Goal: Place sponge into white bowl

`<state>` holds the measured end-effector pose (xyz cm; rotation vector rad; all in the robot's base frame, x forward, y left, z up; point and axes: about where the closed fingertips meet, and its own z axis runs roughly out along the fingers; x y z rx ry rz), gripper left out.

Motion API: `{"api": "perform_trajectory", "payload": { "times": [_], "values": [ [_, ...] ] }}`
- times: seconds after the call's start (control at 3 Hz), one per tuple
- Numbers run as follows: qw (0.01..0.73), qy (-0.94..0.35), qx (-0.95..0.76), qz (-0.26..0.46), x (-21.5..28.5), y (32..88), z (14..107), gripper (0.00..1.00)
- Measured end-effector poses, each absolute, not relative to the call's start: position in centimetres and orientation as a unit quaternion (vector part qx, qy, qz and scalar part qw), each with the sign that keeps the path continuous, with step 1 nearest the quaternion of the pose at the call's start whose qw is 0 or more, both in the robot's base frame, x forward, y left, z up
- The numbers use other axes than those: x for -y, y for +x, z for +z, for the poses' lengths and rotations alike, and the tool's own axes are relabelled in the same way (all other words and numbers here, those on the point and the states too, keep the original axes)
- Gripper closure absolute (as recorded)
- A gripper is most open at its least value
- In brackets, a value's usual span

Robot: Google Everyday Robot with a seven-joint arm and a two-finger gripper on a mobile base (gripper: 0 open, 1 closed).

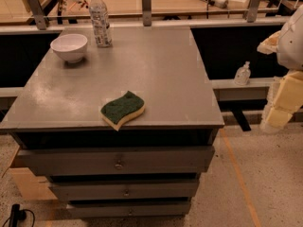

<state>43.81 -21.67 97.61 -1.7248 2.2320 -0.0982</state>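
Observation:
The sponge [122, 110], dark green on top over pale yellow foam, lies flat near the front edge of the grey cabinet top [156, 74]. The white bowl [69, 47] stands upright at the back left corner of that top and looks empty. My gripper [284, 100] hangs at the far right edge of the camera view, off the cabinet's right side and well away from the sponge. Its yellowish foam pads show, with nothing held in them.
A clear plastic bottle [100, 20] stands at the back of the top, just right of the bowl. A small clear bottle [243, 74] sits on a ledge to the right. A railing and a desk with clutter run behind. The cabinet has several drawers [118, 161] below.

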Motion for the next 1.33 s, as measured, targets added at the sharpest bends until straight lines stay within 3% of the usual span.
{"api": "perform_trajectory", "payload": {
  "times": [0.67, 1.33],
  "values": [
    [0.162, -0.640, -0.751, -0.006, 19.3, 44.4, 97.8, 0.00],
    [0.171, -0.811, -0.554, 0.077, 7.5, 46.9, 96.9, 0.00]
  ]
}}
